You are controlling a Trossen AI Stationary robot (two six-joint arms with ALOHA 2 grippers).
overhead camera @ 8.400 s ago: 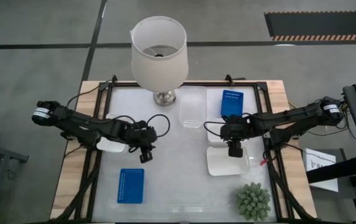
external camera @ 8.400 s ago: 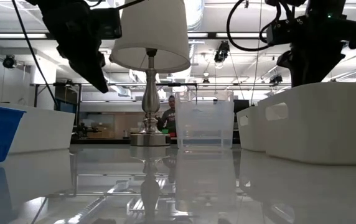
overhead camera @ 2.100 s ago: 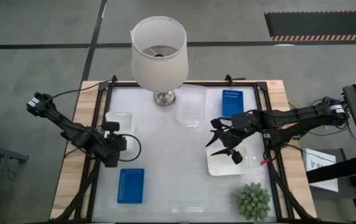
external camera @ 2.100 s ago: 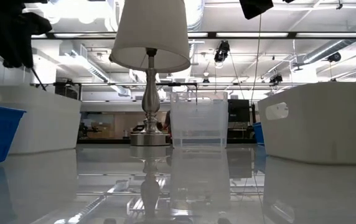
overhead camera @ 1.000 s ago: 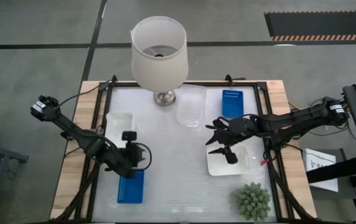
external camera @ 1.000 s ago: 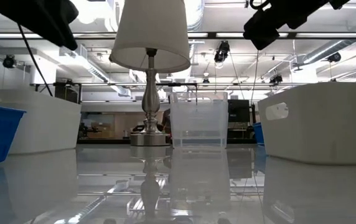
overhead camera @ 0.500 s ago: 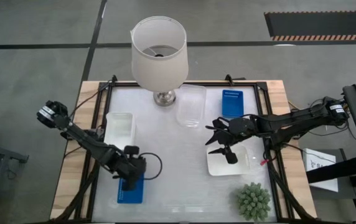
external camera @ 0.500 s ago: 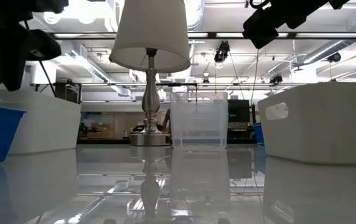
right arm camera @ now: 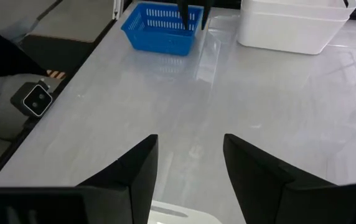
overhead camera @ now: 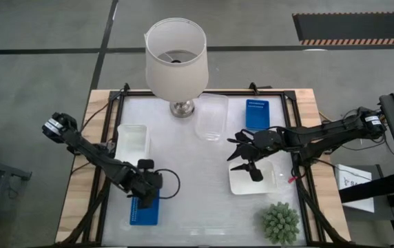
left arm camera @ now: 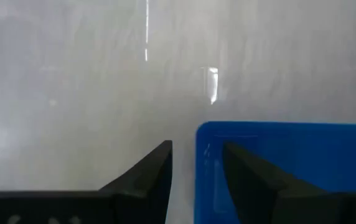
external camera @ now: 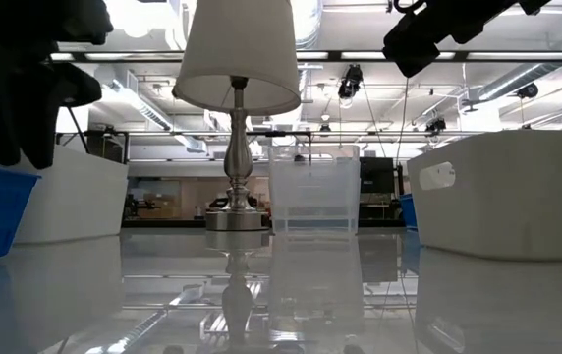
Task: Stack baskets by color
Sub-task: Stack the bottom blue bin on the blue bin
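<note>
Step in hand: you had the left claw (overhead camera: pixel 146 199) down at the near blue basket (overhead camera: pixel 145 209), lower left of the high view, apparently to lift it.
Left claw: its fingers (left arm camera: pixel 147 177) stood narrowly apart, straddling the basket's end wall, one outside and one inside; not yet closed on it, as far as the left wrist view showed.
Right claw: the right claw (overhead camera: pixel 242 156) hung wide and empty at the upper edge of the white basket (overhead camera: pixel 252 179), right of centre.
Other baskets: a second blue basket (overhead camera: pixel 257 114) lay at the upper right of the table (overhead camera: pixel 183 172), a clear basket (overhead camera: pixel 210 120) beside the lamp (overhead camera: pixel 176 58), another white basket (overhead camera: pixel 132 140) at the left.
Doing it well: you would want the wall seated deep between the fingers before you closed, near the middle of the short side, so the basket hung level instead of swinging.
Carry: judged from the layout, you had to cross the whole table to the far blue basket; lifting clear of the clear basket and the waiting right arm looked wise.
Risk: a shallow pinch on thin plastic could slip.
</note>
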